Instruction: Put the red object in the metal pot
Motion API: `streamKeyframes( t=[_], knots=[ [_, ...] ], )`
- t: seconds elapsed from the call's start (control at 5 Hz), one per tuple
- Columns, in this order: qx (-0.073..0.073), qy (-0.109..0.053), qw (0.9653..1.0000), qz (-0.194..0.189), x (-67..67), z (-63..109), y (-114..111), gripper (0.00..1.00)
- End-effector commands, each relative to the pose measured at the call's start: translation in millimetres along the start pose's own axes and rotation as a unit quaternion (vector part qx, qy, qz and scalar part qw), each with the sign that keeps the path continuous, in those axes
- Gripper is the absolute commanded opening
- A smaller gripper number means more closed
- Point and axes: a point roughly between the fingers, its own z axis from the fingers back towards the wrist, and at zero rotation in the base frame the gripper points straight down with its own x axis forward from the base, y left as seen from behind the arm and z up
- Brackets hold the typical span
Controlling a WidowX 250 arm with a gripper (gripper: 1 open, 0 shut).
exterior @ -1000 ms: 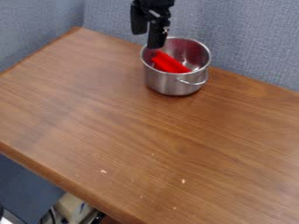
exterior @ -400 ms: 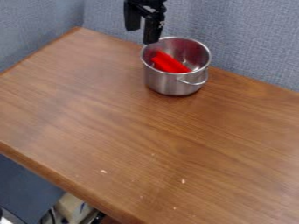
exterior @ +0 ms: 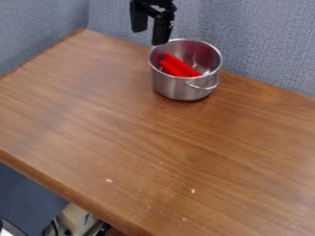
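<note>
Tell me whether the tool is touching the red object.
Apart. The camera view shows the tool open, up and left of the metal pot, while the red object lies inside it.

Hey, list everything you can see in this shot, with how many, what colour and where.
pot: one, shiny silver, far side of the table, small handle at its right rim.
red object: one, bright red, lying inside the pot.
table: one, brown wood, fills most of the view.
wall: one, grey-blue, behind the table.
gripper: one, black, open, pointing down just left of the pot's far rim, holding nothing.
</note>
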Motion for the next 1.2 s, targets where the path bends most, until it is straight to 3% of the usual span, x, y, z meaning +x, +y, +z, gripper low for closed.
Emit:
streamKeyframes(
  t=[0.0,0.4,0.8,1.0],
  knots=[
    [0.016,-0.029,0.9993,0.014,1.6,23.2,4,1.0],
    [0.012,-0.034,0.999,0.027,3.7,26.3,-4,1.0],
    [0.013,-0.035,0.9986,-0.037,-11.4,25.6,-9,1.0],
    [0.014,-0.033,0.9983,-0.046,-12.9,15.7,-10,1.0]
  ],
)
